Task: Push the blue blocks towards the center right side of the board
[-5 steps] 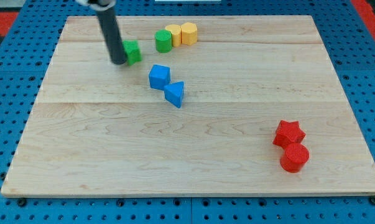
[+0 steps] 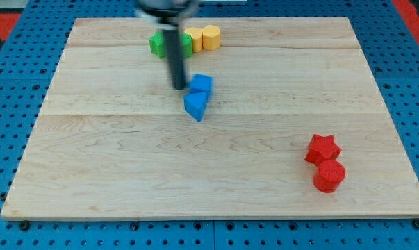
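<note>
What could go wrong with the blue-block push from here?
1. My tip sits at the blue cube's left edge, above the blue triangular block. A straight push to the view's right may catch only the cube and leave the other behind.
2. The two blue blocks touch off-centre, so they could rotate and split apart.
3. The red star and red cylinder sit lower right; a downward-drifting push could disturb them.

Laboratory bench set up for robotic pushing trials. Pale wooden board (image 2: 216,167) of glued planks laid flat on a blue perforated base plate (image 2: 7,139) with regular rows of mounting holes; red panels (image 2: 4,24) visible at the view's top corners. Small moulded test blocks in blue (image 2: 197,96), green (image 2: 158,44), yellow (image 2: 206,36) and red (image 2: 324,162) scattered on the board. No domestic furnishings.
</note>
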Robot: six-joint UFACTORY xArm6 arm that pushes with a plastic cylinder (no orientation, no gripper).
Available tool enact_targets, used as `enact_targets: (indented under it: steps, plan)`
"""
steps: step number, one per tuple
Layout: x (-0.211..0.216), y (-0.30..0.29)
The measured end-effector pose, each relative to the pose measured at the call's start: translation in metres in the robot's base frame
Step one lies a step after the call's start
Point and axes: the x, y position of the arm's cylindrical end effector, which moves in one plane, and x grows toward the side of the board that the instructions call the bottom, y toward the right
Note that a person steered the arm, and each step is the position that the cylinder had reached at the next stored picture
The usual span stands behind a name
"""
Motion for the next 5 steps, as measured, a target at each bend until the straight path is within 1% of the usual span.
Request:
enact_targets:
  steps: [1, 2, 3, 4, 5]
  plan:
    - [0.001, 0.095]
    - [0.005, 0.047]
    - [0.045, 0.098]
    - [0.035, 0.131]
    - [0.071, 0.106]
